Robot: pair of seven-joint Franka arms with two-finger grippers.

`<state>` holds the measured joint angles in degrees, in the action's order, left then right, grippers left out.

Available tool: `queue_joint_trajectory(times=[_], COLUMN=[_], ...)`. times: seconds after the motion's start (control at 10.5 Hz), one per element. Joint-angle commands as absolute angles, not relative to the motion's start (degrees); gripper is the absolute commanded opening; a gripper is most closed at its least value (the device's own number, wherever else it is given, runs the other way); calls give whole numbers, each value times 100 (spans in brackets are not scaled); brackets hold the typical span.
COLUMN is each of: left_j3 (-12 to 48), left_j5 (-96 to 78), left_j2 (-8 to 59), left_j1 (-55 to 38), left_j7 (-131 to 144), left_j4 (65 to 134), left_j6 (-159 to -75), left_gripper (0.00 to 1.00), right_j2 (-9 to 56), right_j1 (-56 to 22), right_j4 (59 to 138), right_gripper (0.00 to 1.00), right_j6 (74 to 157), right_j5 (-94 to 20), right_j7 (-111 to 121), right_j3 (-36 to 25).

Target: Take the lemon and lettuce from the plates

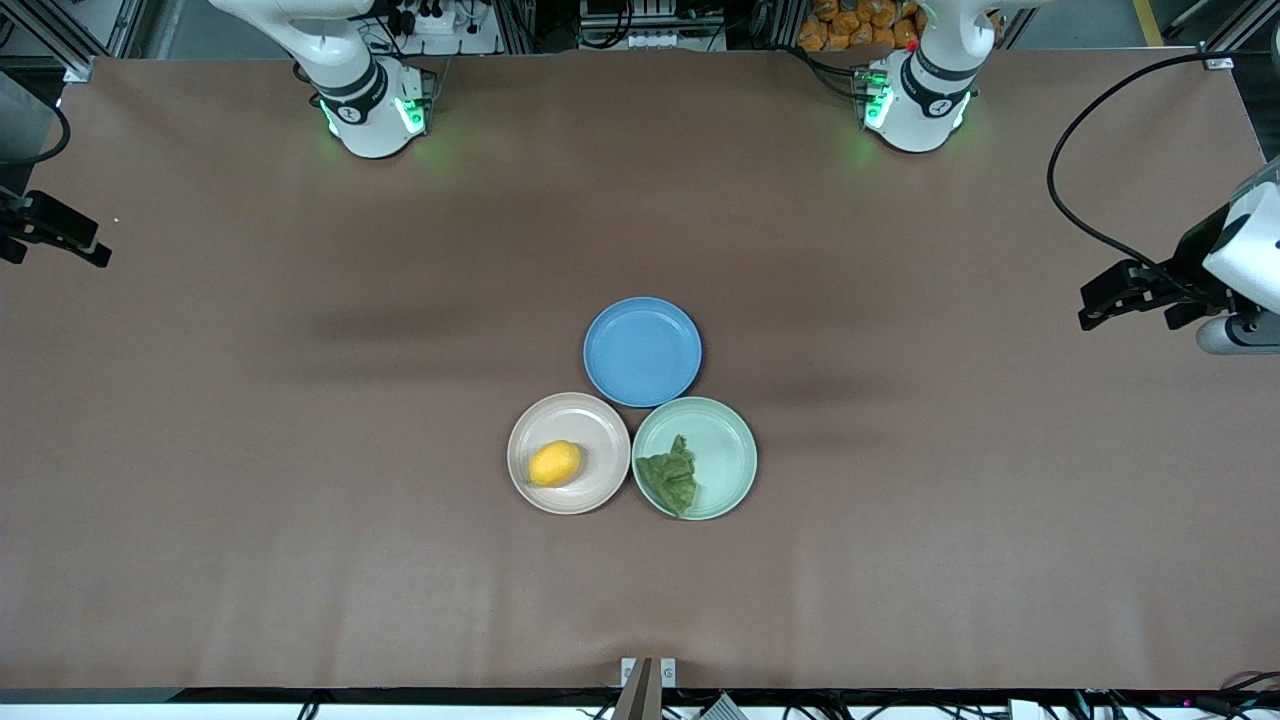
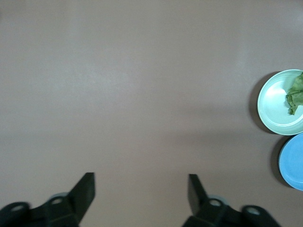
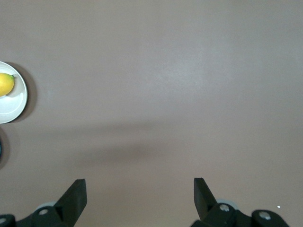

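Front view: 3 round plates are sitting together in a tight cluster on the brown table, their rims touching or nearly so. The blue plate is lying farthest from the front camera. The beige plate is lying nearer that camera, toward the right arm's end of the table, and the lemon is resting on it. The mint green plate is lying just beside the beige one, toward the left arm's end, and the lettuce is lying crumpled on it, against the part of the rim nearest the beige plate. The left gripper is hanging over bare table at the left arm's end, well apart from the plates, and that arm is waiting. The right gripper is hanging over bare table at the right arm's end, only partly in view, and that arm is waiting too.

Left wrist view: the left gripper is showing its 2 dark fingers spread wide with nothing between them, only bare table below. The mint green plate with the lettuce is showing at the picture's edge, with the blue plate next to it.

Right wrist view: the right gripper is holding its 2 fingers spread wide and empty over bare table. The beige plate is showing at the edge, with the lemon on it.
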<state>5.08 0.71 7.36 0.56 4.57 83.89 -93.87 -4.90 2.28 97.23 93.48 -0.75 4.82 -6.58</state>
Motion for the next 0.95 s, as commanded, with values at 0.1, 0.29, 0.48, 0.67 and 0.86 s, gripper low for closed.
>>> queue_joint_trajectory(times=[0.1,0.29,0.48,0.67,0.86], left_j3=[519,519,501,510,519], left_j5=[193,132,123,123,123], left_j2=[712,703,721,712,712], left_j1=[35,35,44,35,44], left_j7=[685,686,694,712,703], left_j4=[8350,8350,8350,8341,8341], left_j6=[-9308,-9299,-9203,-9185,-9185], left_gripper=[1,58,87,96,96], right_j2=[-712,-712,-712,-712,-712], right_j1=[290,290,290,290,290], right_j4=[9923,9923,9923,9923,9958], right_gripper=[100,100,100,100,100], right_j6=[9396,9396,9396,9396,9404], right_j5=[-9,-9,-9,-9,-9], right_j7=[457,457,457,457,457], right_j3=[-598,-598,-598,-598,-598])
